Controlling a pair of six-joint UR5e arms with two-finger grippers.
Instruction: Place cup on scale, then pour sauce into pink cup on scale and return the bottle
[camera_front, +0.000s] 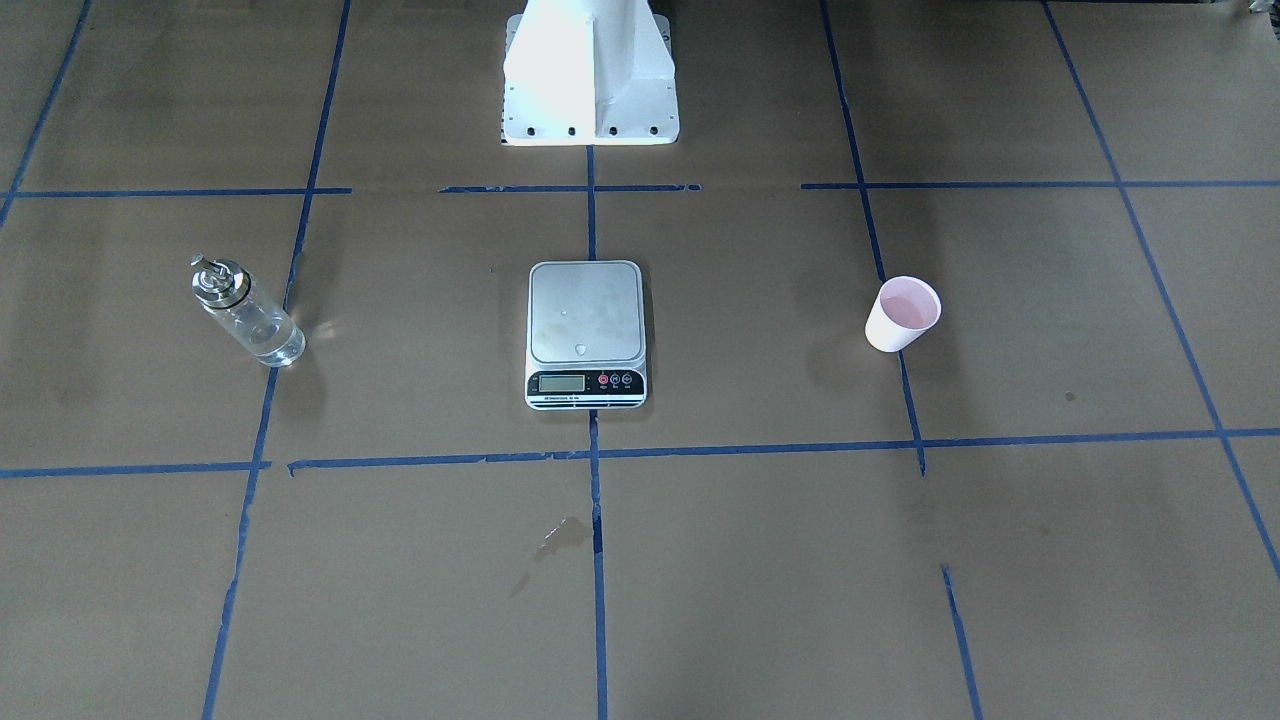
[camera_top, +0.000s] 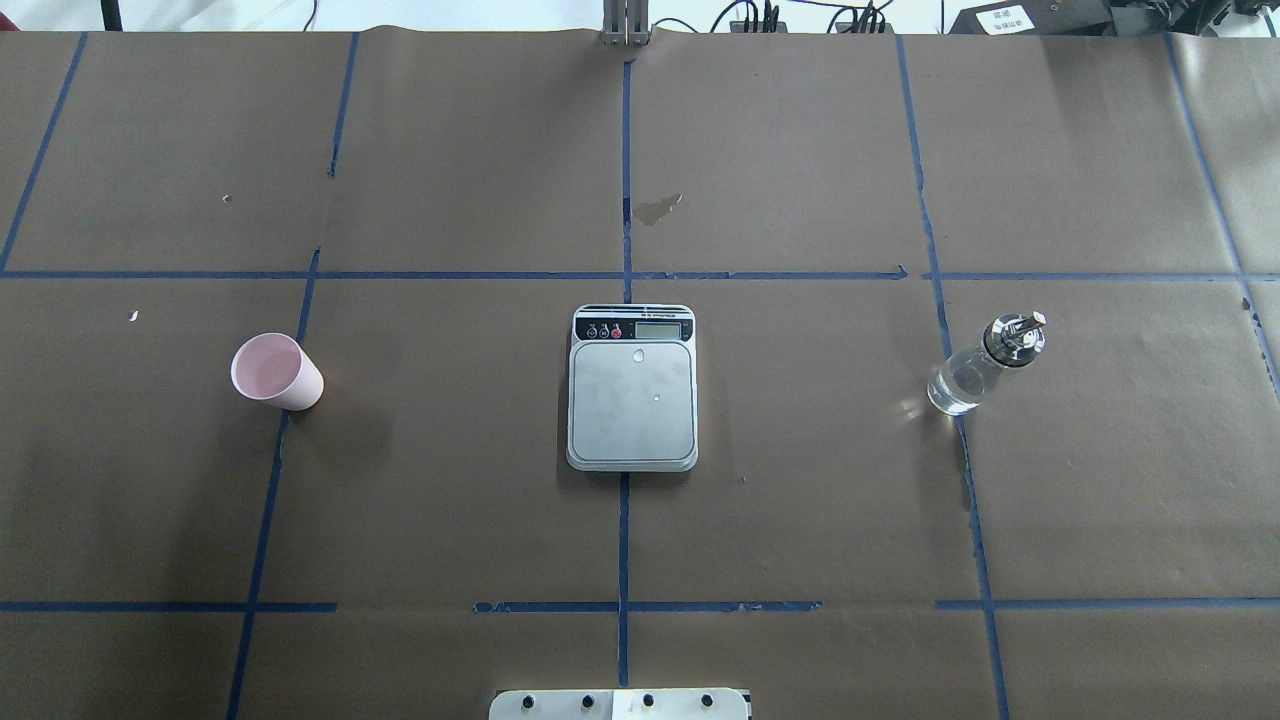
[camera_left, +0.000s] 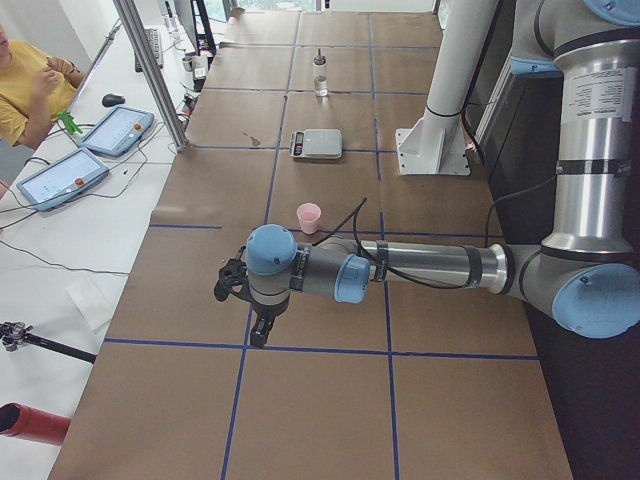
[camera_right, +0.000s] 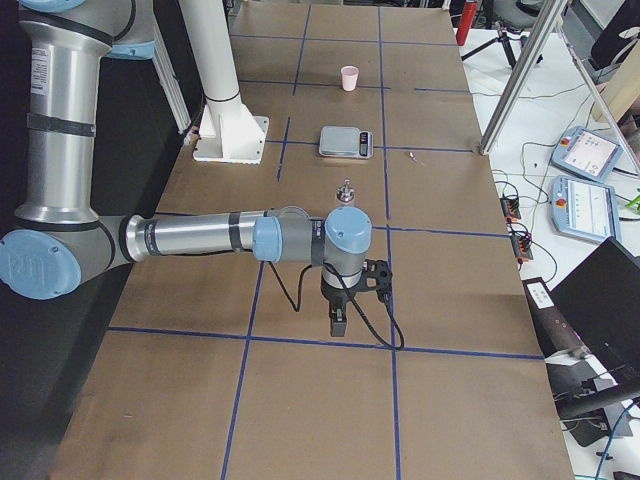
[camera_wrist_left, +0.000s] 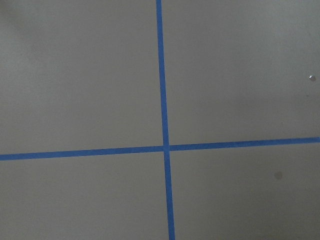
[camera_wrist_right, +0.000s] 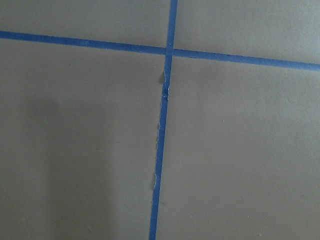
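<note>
The pink cup (camera_front: 903, 314) stands upright and empty on the brown table, on my left side (camera_top: 275, 372). The scale (camera_front: 586, 332) sits at the table's middle with its steel platform bare (camera_top: 632, 390). The glass bottle (camera_front: 246, 311) with clear sauce and a silver spout stands upright on my right side (camera_top: 985, 365). My left gripper (camera_left: 258, 335) hangs over the table's near end in the exterior left view, well short of the cup (camera_left: 309, 217). My right gripper (camera_right: 338, 322) hangs short of the bottle (camera_right: 346, 192). I cannot tell whether either is open. Both wrist views show only paper and blue tape.
The robot's white base (camera_front: 590, 75) stands behind the scale. A small wet stain (camera_front: 560, 535) marks the paper in front of the scale. Beside the table, a white bench holds tablets (camera_left: 85, 150), and a person in yellow (camera_left: 25, 85) sits there.
</note>
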